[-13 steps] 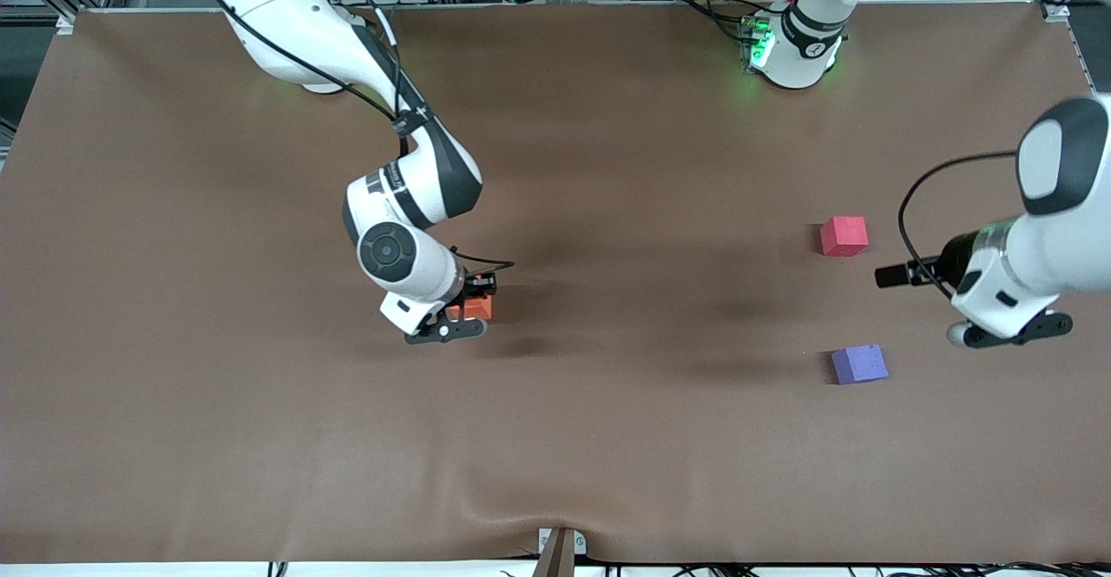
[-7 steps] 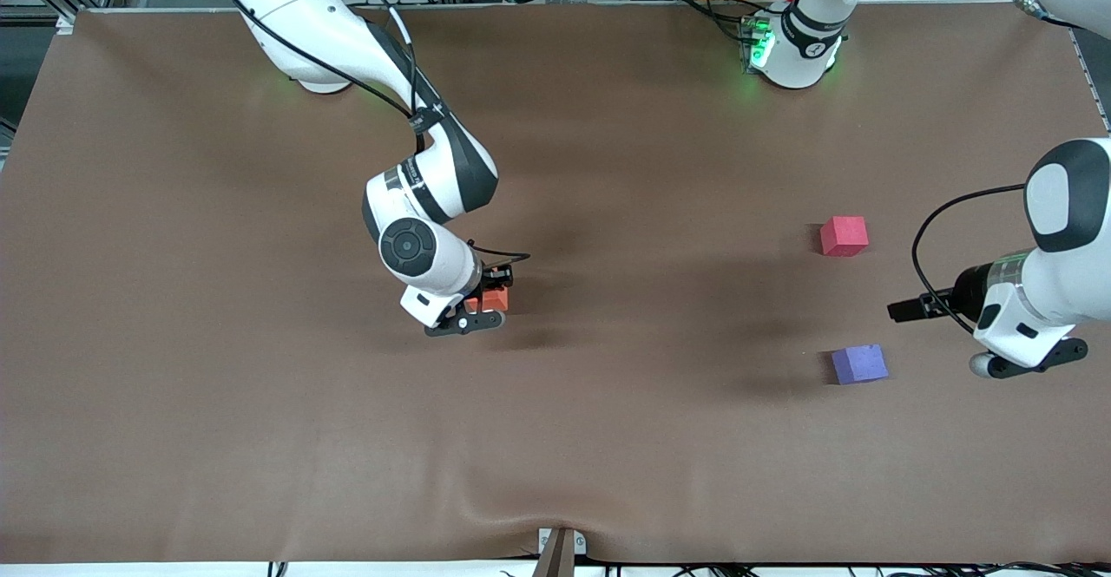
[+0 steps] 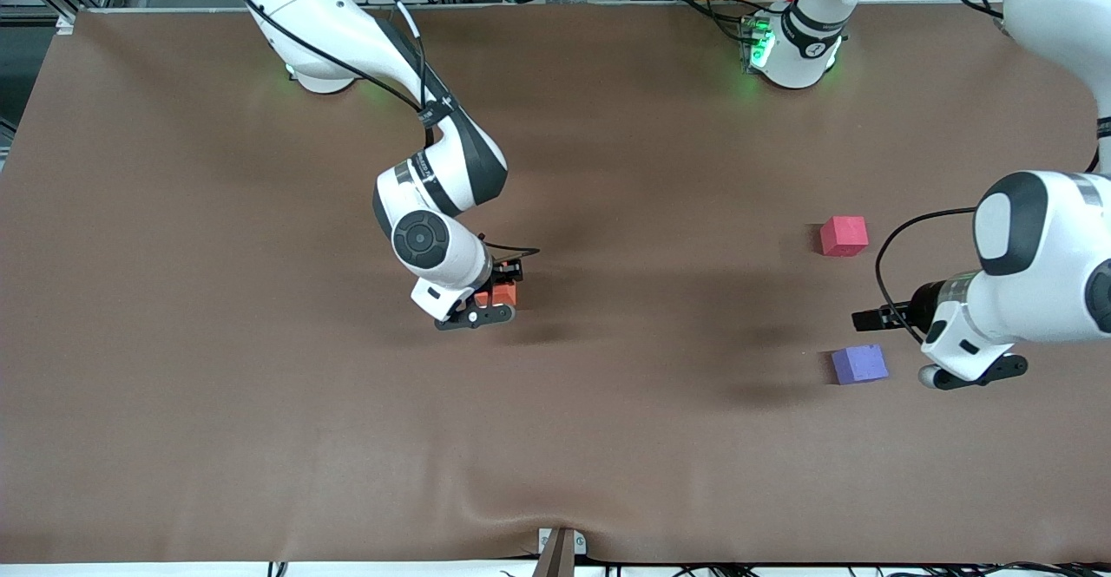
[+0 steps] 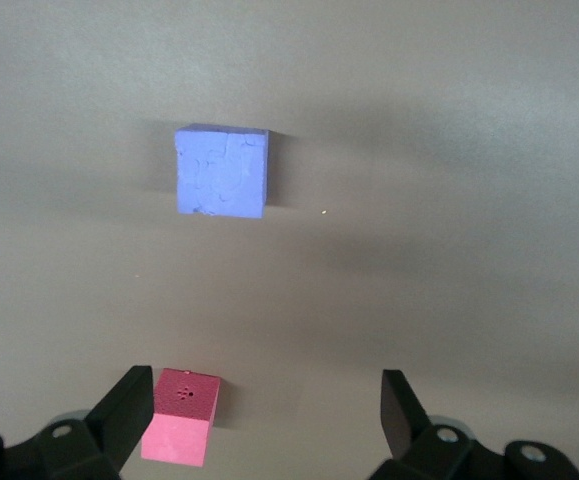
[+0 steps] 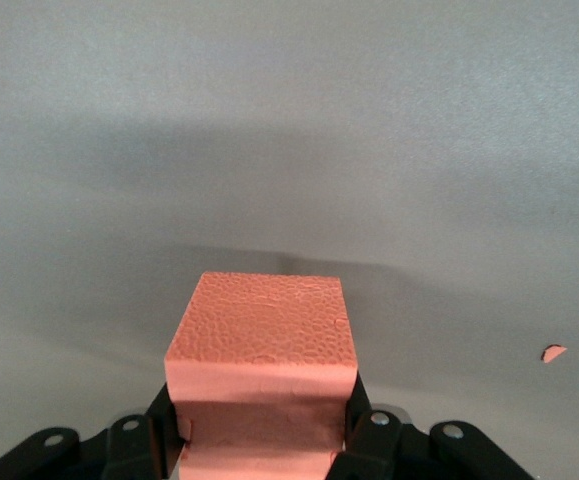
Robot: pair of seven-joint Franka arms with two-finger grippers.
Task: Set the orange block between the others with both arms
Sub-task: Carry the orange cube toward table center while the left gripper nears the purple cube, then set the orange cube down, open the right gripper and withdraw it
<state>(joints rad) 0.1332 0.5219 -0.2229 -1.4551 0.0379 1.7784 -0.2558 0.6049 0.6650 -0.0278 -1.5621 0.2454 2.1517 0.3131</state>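
Front view showed the right hand [image 3: 495, 298] low over the middle of the brown cloth-covered worktop [image 3: 174, 299], with the small bright orange matte foam cube [image 3: 501, 296] between its fingers; the right wrist view showed the cube [image 5: 259, 375] flanked closely by both fingers, though whether they pressed it or had begun to let go I could not tell. The left hand [image 4: 264, 425], fingers spread wide and empty, hung over the worktop by the pinkish-red foam cube [image 3: 844, 235] and the purple-blue foam cube [image 3: 859, 363], which sat well apart from the orange one, toward the left arm's end. The risk, as I judged it, was a loosening grip tipping or nudging the light foam cube on release, or the left hand brushing a neighbouring cube and spoiling the gap.
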